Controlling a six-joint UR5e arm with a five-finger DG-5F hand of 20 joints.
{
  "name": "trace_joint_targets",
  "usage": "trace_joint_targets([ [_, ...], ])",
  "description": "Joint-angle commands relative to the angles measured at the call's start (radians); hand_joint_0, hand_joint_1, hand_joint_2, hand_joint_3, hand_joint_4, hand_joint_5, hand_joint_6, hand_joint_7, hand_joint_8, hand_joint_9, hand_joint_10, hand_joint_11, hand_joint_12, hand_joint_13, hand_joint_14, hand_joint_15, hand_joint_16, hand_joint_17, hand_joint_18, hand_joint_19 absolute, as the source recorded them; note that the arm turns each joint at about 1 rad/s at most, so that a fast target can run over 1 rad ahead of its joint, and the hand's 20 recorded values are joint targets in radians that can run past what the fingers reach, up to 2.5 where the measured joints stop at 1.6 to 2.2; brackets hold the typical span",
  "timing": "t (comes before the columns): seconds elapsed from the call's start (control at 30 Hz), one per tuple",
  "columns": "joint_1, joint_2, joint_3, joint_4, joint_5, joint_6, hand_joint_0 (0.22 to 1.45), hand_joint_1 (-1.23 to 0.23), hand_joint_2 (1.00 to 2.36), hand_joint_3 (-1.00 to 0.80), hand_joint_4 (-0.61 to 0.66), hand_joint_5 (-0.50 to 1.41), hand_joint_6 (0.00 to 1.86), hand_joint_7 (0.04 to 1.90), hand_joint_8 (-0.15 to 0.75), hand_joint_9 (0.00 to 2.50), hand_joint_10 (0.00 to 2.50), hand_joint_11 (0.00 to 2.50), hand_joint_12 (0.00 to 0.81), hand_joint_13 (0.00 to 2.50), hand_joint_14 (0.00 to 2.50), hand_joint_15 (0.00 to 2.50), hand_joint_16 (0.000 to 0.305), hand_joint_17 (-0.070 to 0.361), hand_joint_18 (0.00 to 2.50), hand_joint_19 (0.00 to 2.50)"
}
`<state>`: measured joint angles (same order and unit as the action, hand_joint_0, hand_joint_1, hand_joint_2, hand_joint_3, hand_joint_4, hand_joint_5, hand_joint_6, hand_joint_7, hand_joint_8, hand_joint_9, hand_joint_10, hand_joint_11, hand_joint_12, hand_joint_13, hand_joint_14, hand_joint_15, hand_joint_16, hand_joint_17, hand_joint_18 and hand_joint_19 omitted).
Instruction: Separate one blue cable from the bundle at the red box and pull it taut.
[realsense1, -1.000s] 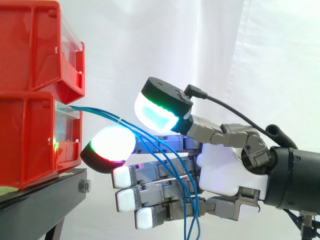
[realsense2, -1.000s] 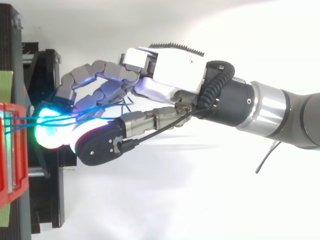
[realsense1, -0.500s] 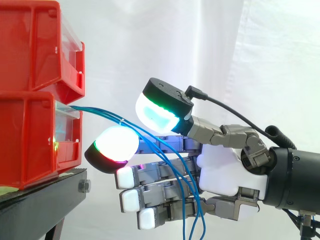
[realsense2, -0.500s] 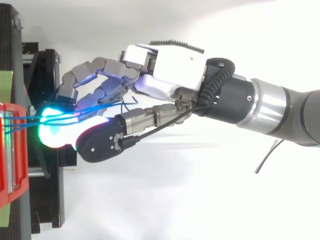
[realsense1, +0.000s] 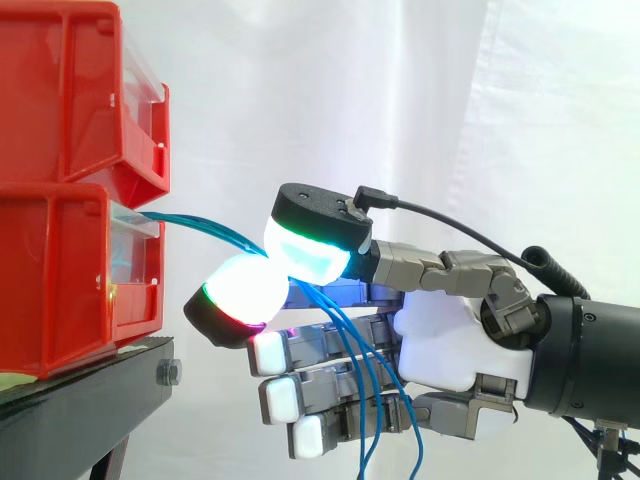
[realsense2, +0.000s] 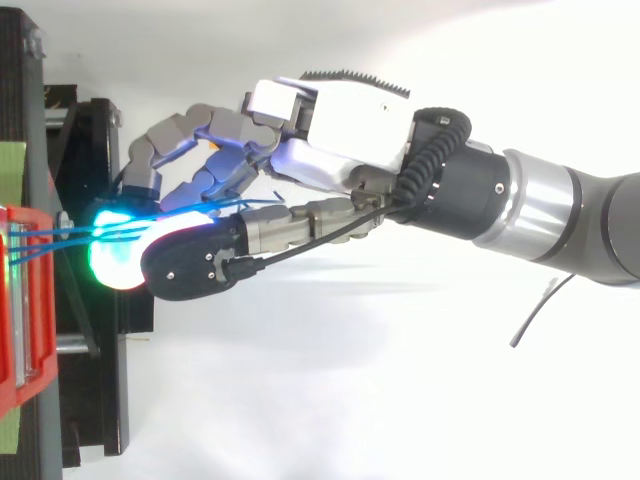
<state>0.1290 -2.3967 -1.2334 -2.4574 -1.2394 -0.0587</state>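
hand (realsense1: 450, 335): seen at right, thumb and one finger pad closed together; blue cables (realsense1: 200, 220) are pinched between them
cables: strung from lower red bin (realsense1: 55, 280) at left to the pinch; loose ends are hung across the other fingers
bin: carried on black stand (realsense1: 90, 400)

A: How many red bins (realsense1: 60, 280) are there?
B: Two, and one black stand (realsense1: 90, 395).
A: And blue cables (realsense1: 190, 219)?
B: At least three; the exact number I cannot tell. One hand (realsense1: 450, 340).
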Motion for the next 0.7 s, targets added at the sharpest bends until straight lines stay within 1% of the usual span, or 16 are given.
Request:
trace_joint_targets([
  [0.0,-0.002,-0.001,0.0,0.0,0.0,0.0,0.6,-0.66,1.01,-0.33,0.13,-0.18,0.93,0.88,0.31,0.94,0.02,0.77,0.347,1.04,0.02,0.64,0.053,0.119,0.82,0.78],
  [0.03,-0.002,-0.001,0.0,0.0,0.0,0.0,0.59,-0.64,1.01,-0.4,0.12,-0.18,0.93,0.89,0.304,0.94,0.02,0.77,0.339,1.03,0.03,0.65,0.051,0.116,0.81,0.8],
  [0.13,-0.005,0.001,0.0,0.0,0.0,0.0,0.56,-0.57,1.0,-0.5,0.13,-0.17,0.92,0.88,0.303,0.94,0.02,0.78,0.345,1.04,0.02,0.65,0.052,0.118,0.81,0.79],
  [0.27,-0.008,0.001,0.0,-0.002,-0.003,-0.001,0.58,-0.47,1.0,-0.5,0.13,-0.16,0.91,0.93,0.3,0.95,0.02,0.77,0.341,1.04,0.02,0.65,0.051,0.115,0.81,0.8],
  [0.33,-0.008,0.001,-0.001,-0.002,-0.005,-0.001,0.61,-0.46,1.0,-0.42,0.13,-0.16,0.91,0.95,0.301,0.97,0.02,0.78,0.341,1.05,0.03,0.66,0.051,0.114,0.8,0.81],
  [0.4,-0.009,0.001,0.0,-0.002,-0.006,-0.001,0.61,-0.47,1.01,-0.36,0.13,-0.15,0.91,0.97,0.307,1.0,0.02,0.82,0.34,1.06,0.03,0.67,0.05,0.113,0.81,0.82],
  [0.47,-0.009,-0.001,0.0,-0.002,-0.006,-0.001,0.61,-0.5,1.01,-0.27,0.16,-0.15,0.92,0.95,0.344,1.05,0.02,0.83,0.374,1.11,0.02,0.65,0.058,0.13,0.87,0.78],
  [0.5,-0.009,-0.001,0.0,-0.002,-0.006,-0.001,0.6,-0.53,1.01,-0.22,0.17,-0.14,0.92,0.95,0.356,1.06,0.02,0.83,0.387,1.12,0.02,0.65,0.061,0.137,0.9,0.78],
  [0.57,-0.011,-0.001,0.0,-0.002,-0.006,-0.001,0.6,-0.58,1.01,-0.18,0.17,-0.14,0.92,0.94,0.37,1.07,0.02,0.85,0.398,1.13,0.02,0.65,0.063,0.143,0.93,0.76],
  [0.6,-0.011,-0.001,-0.001,-0.002,-0.006,-0.001,0.6,-0.65,1.01,-0.14,0.18,-0.14,0.92,0.94,0.375,1.08,0.02,0.86,0.402,1.14,0.02,0.65,0.065,0.146,0.94,0.76],
  [0.67,-0.011,-0.001,0.0,-0.002,-0.006,-0.001,0.6,-0.69,1.01,-0.11,0.17,-0.14,0.92,0.94,0.371,1.1,0.02,0.89,0.397,1.14,0.02,0.67,0.065,0.145,0.94,0.78],
])
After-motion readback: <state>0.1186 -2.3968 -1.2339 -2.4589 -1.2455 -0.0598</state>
